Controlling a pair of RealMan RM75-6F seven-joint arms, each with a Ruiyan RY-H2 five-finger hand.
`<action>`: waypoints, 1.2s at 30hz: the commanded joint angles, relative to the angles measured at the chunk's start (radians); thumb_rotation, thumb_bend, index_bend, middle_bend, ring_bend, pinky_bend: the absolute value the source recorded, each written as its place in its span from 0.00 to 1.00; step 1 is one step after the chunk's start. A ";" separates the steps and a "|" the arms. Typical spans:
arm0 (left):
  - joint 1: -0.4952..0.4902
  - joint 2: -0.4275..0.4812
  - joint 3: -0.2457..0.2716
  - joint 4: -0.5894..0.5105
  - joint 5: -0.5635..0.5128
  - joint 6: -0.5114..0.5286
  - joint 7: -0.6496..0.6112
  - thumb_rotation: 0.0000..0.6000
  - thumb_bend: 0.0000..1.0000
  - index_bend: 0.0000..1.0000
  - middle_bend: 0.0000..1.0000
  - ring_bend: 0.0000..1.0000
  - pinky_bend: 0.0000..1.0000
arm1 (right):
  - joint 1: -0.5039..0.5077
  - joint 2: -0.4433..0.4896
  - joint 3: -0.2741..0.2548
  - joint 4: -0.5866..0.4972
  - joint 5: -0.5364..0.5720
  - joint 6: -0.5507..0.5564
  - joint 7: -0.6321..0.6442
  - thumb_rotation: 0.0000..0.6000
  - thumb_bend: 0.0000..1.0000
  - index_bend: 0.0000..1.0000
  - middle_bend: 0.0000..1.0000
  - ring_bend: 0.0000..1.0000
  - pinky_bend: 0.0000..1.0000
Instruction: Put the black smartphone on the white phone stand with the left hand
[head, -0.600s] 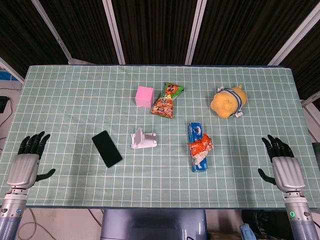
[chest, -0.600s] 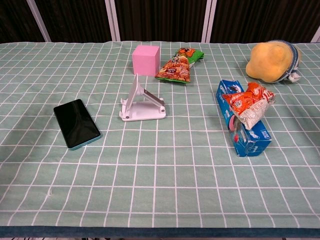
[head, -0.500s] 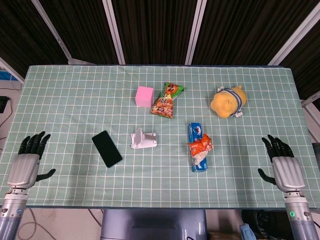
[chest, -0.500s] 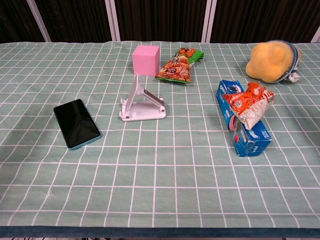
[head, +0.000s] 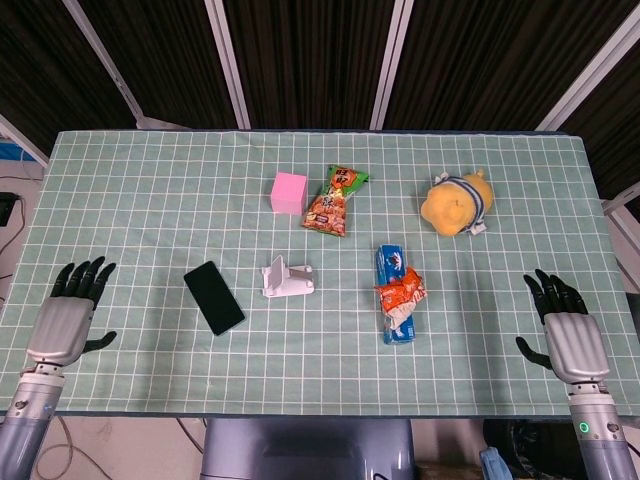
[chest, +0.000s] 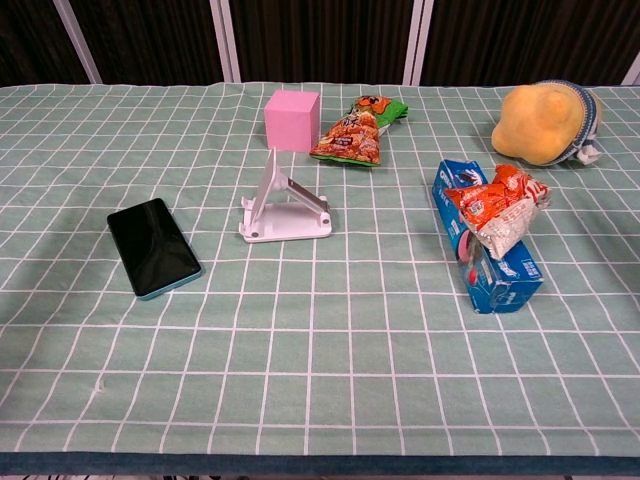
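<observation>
The black smartphone (head: 213, 297) (chest: 153, 247) lies flat on the green checked cloth, left of the white phone stand (head: 286, 279) (chest: 282, 202). The stand is upright with nothing on it. My left hand (head: 70, 313) hovers at the table's front left, fingers spread and holding nothing, well left of the phone. My right hand (head: 568, 329) is at the front right edge, also spread and holding nothing. Neither hand shows in the chest view.
A pink cube (head: 290, 191) and a snack bag (head: 336, 200) sit behind the stand. A blue box with an orange packet on it (head: 398, 292) lies to the right. A yellow plush toy (head: 457, 203) is at the back right.
My left hand has moved a little right and forward toward the phone. Everything else is as before.
</observation>
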 joint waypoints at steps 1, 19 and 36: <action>-0.070 0.024 -0.019 0.027 0.008 -0.092 0.085 1.00 0.09 0.00 0.00 0.00 0.00 | 0.000 -0.001 0.001 -0.001 0.002 0.000 -0.003 1.00 0.36 0.00 0.00 0.00 0.14; -0.370 -0.044 -0.070 0.156 -0.096 -0.534 0.207 1.00 0.15 0.17 0.17 0.00 0.00 | 0.001 -0.003 0.004 -0.005 0.014 -0.001 -0.015 1.00 0.36 0.00 0.00 0.00 0.14; -0.474 -0.145 -0.056 0.207 -0.171 -0.613 0.257 1.00 0.15 0.20 0.22 0.00 0.00 | 0.001 -0.003 0.004 -0.004 0.015 -0.003 -0.012 1.00 0.36 0.00 0.00 0.00 0.14</action>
